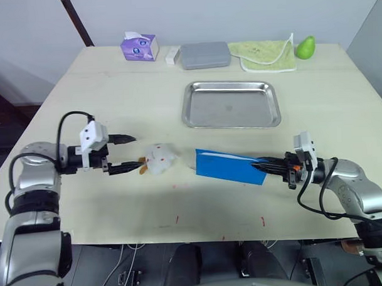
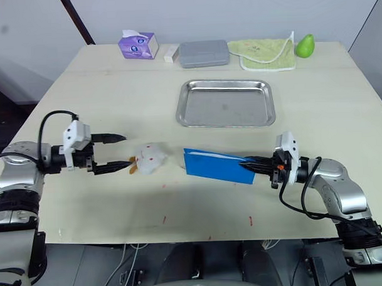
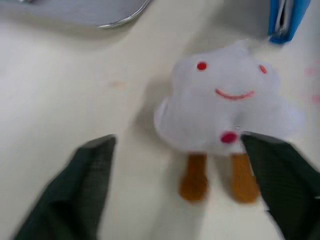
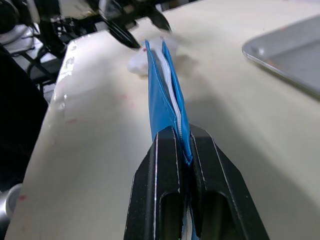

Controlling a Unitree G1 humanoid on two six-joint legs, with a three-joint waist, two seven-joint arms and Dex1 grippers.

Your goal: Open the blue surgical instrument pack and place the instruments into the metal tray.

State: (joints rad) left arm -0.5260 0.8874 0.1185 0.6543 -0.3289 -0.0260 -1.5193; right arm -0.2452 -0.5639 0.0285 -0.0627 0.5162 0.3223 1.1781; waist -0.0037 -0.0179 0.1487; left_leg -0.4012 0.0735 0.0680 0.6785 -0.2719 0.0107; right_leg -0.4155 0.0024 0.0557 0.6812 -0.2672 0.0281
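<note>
The left gripper hung low over the table with its two fingers spread wide and nothing between them. Just past its fingertips lay a small white plush toy with a red smile and orange feet; in the left wrist view the toy lay in line with the gap, its feet toward the fingers, one finger at its edge.

Beyond the toy lay the blue pack, still closed, its near end touching the table. The right gripper had its fingers clamped on the pack's other end; the right wrist view showed the pack standing on edge, pinched between the two black pads, with pale lining along its fold.

The tray sat farther off across the table, well apart from both sets of fingers, beyond the pack. Along the far edge stood a tissue box, a grey case, a green cloth and a green pear.
</note>
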